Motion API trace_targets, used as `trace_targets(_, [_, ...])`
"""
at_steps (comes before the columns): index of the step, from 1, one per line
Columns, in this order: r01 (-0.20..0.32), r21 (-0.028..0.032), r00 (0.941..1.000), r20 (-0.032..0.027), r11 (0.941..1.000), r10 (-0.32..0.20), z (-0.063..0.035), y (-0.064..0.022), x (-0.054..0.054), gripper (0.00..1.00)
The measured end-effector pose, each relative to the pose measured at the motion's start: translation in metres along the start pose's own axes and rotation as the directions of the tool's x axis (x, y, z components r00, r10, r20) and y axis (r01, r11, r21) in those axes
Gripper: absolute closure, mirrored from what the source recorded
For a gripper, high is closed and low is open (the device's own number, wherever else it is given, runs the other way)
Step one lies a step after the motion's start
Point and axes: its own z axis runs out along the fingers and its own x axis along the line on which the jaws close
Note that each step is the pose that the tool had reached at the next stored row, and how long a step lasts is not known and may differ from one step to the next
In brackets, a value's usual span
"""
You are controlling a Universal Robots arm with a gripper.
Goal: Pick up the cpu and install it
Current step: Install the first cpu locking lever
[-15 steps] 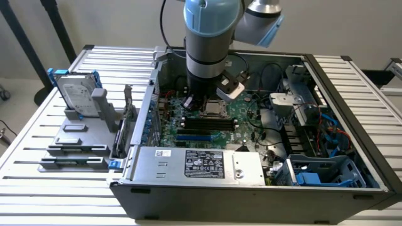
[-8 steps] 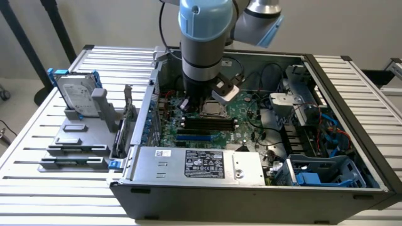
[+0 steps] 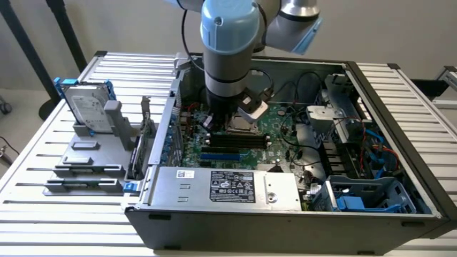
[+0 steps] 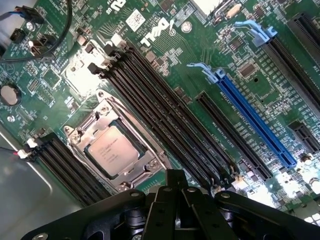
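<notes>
1. Small flat square cpu with a silvery-grey metal top (image 4: 113,148) seated inside the dark square metal-framed socket (image 4: 112,150) on the green motherboard (image 4: 200,55), between rows of long black memory slots (image 4: 165,120); apparently already in place, so little of the install left to judge.
2. Black pincer (image 4: 174,187) just above the board, beside the socket and over the memory slots, jaws together and holding nothing.
3. Risk: closed tips close to the slots and their latches; any sideways drift likely to scrape or snag them.
4. Risk: metal frame around the chip possibly not latched, hard to tell; a knock there could shift the chip on its contacts.
5. Risk: black cables (image 3: 300,88) inside the open grey computer case (image 3: 286,222) on the slatted bench (image 3: 43,160), near the grey-blue arm (image 3: 228,48); possible catch during any lift.
</notes>
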Motion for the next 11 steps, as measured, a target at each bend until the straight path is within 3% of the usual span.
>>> trace_targets(11, [0.001,0.0002,1.0000,0.0000,1.0000,-0.001,0.0152,-0.0029,0.001,0.89])
